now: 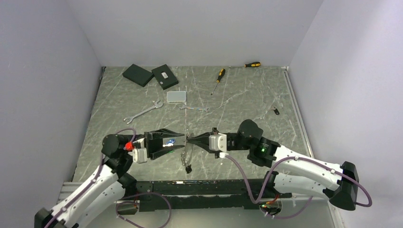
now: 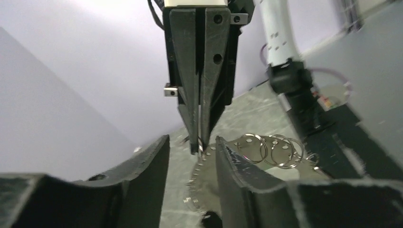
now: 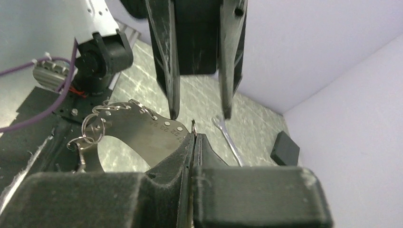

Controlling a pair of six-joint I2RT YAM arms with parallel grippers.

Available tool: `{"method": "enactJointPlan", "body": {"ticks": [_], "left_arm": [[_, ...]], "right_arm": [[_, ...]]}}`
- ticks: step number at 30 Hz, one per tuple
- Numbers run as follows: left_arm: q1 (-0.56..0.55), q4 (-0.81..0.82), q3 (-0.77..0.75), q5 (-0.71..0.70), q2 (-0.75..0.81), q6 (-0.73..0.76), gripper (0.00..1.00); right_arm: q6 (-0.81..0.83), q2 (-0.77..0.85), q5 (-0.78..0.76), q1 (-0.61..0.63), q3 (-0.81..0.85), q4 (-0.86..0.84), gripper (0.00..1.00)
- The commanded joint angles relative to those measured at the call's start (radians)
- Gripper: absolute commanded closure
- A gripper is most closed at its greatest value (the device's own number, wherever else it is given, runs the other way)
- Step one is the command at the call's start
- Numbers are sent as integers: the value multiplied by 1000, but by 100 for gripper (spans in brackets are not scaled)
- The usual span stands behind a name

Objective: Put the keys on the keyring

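The keyring is a silvery curved metal band with a row of small holes, and several small split rings hang from it. It hangs above the table between the two grippers. My right gripper is shut on its upper end, where a thin bit of wire sticks out past the tips. My left gripper is open, its fingers either side of that end, tip to tip with the right gripper. A dark key head hangs at the bottom. One small black-headed key lies far right.
Two spanners, a clear box, two black boxes and two screwdrivers lie at the back. Walls close in on the left, back and right.
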State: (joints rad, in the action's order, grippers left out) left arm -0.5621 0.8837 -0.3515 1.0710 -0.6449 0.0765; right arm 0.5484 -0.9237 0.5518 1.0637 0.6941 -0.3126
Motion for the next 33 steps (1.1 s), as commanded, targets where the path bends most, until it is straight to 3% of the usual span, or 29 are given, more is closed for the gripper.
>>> {"method": "enactJointPlan", "body": {"ticks": [1, 3, 5, 12, 33], "left_arm": [[-4, -660, -157, -83, 103, 352, 51], [-3, -800, -196, -123, 109, 406, 52], [-4, -904, -233, -148, 97, 451, 61], [-4, -965, -297, -163, 6, 483, 74], [-4, -822, -259, -163, -114, 411, 71]], "right_arm": [[115, -16, -80, 2, 112, 164, 100], [140, -32, -124, 4, 131, 216, 100], [164, -56, -169, 10, 153, 272, 100], [215, -138, -324, 53, 216, 391, 100], [181, -177, -354, 65, 214, 317, 100]]}}
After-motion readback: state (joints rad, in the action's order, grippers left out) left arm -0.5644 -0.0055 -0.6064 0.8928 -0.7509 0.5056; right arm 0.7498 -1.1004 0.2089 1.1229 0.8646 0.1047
